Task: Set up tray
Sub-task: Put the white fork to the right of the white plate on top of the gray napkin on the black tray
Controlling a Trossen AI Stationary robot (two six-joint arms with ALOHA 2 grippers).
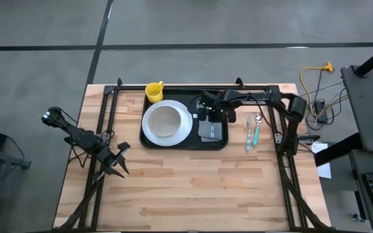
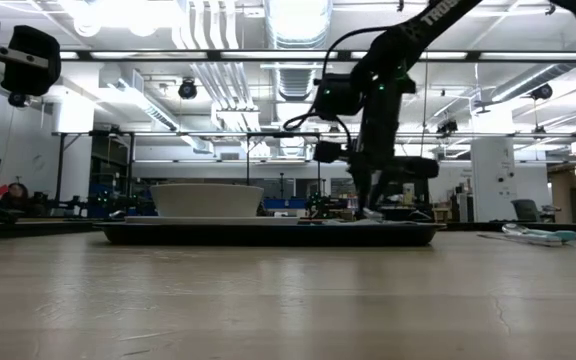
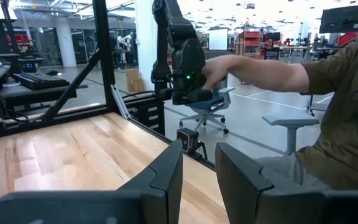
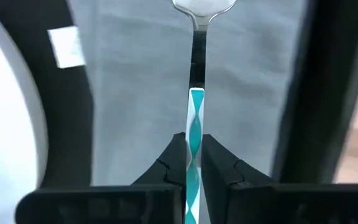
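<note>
The black tray point(image 1: 173, 144) lies at the table's far middle. On it are a white plate point(image 1: 167, 122) with a bowl and a grey napkin point(image 4: 135, 93). My right gripper point(image 4: 194, 146) points down over the napkin, shut on a piece of cutlery with a teal-and-white handle and a silver head point(image 4: 204, 6). My left gripper point(image 3: 199, 180) is at the table's left point(image 1: 116, 162), level and open, with nothing between its fingers. My right gripper pinches the cutlery's teal-and-white handle point(image 4: 196, 118) between its two fingers, which come from above and point down across it. The piece is held roughly level, silver head out over the napkin. Whether the head touches the napkin I cannot tell.
A yellow cup point(image 1: 154, 90) stands at the tray's far left corner. Two more pieces of cutlery point(image 1: 252, 131) lie on the wood right of the tray. Beyond the table, in the left wrist view, a person's hand point(image 3: 219, 68) rests on another arm.
</note>
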